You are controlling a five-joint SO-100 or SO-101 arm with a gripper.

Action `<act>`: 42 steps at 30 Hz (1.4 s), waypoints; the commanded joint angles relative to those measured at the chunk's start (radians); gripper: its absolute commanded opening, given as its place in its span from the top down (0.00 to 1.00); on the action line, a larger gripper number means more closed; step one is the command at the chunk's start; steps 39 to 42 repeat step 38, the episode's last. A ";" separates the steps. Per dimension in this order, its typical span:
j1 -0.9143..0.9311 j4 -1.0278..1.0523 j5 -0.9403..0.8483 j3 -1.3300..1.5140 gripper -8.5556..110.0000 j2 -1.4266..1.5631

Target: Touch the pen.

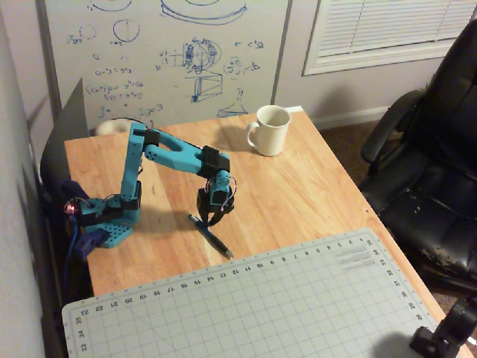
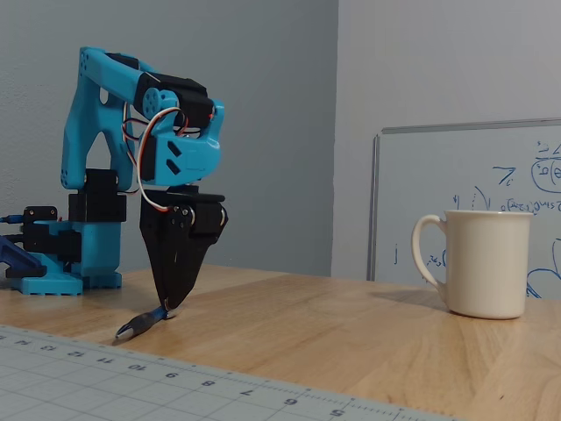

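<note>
The pen [image 1: 211, 236] is thin and dark and lies flat on the wooden table [image 1: 298, 194], running diagonally toward the cutting mat. In a fixed view from table level the pen [image 2: 143, 323] points toward the camera with its bluish end under the fingers. My blue arm's black gripper [image 1: 210, 220] points straight down at the pen's far end. In that low view the gripper [image 2: 169, 309] has its fingers together in a narrow point, with the tips on the pen or just at it. It holds nothing.
A white mug [image 1: 270, 130] stands at the table's far right and also shows in the low view [image 2: 484, 262]. A grey cutting mat [image 1: 261, 306] covers the near part of the table. A whiteboard [image 1: 164, 52] leans behind. A black office chair [image 1: 432, 164] stands to the right.
</note>
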 commanded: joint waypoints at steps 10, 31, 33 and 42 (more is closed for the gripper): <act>0.000 0.006 -0.005 -0.005 0.92 0.031; -0.005 -0.008 0.008 -0.021 0.92 0.032; -0.008 -0.008 0.008 -0.020 0.92 0.032; -0.008 -0.008 0.005 -0.017 0.92 0.032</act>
